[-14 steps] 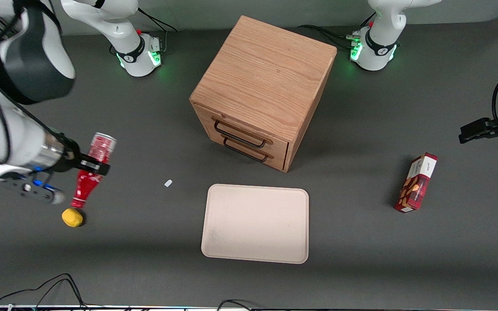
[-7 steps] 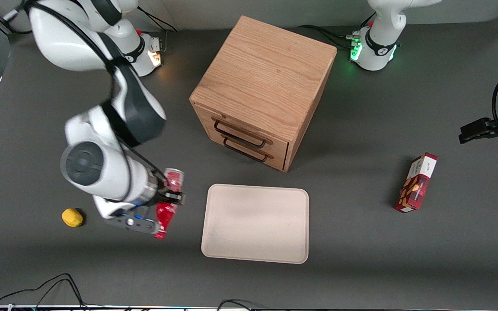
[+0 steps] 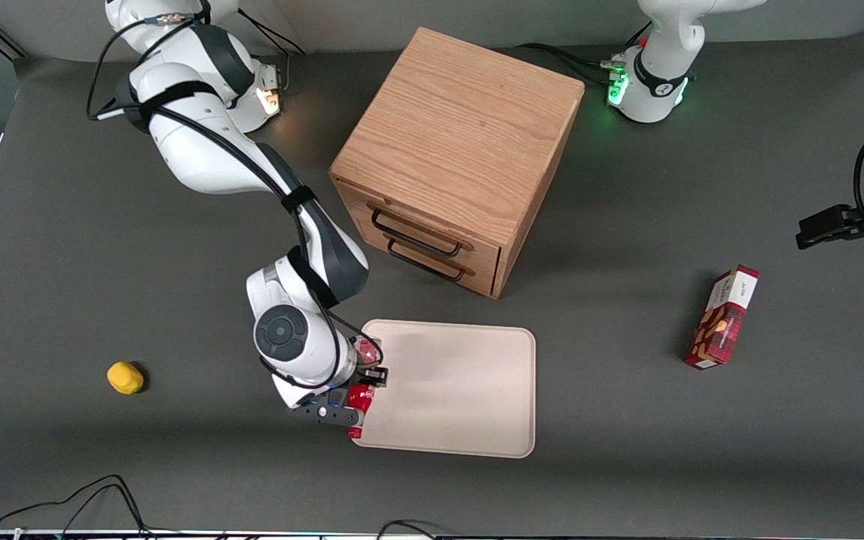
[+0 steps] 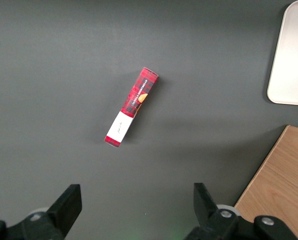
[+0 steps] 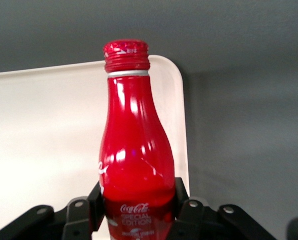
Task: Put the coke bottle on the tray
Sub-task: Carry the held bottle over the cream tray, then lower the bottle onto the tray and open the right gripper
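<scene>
Carrying step, near its end, by the look of it: gripper (image 3: pixel 361 384) clamped on the coke bottle (image 5: pixel 135 150), jaws pinching its lower body, neck and cap pointing away from them over the tray (image 5: pixel 49 130); held above the tray's rim at the working arm's end, near the corner closest to the front camera; next, probably a short carry inward, then lowering and spreading the jaws; arm folded down from its base, wrist bent over the tray edge.
</scene>
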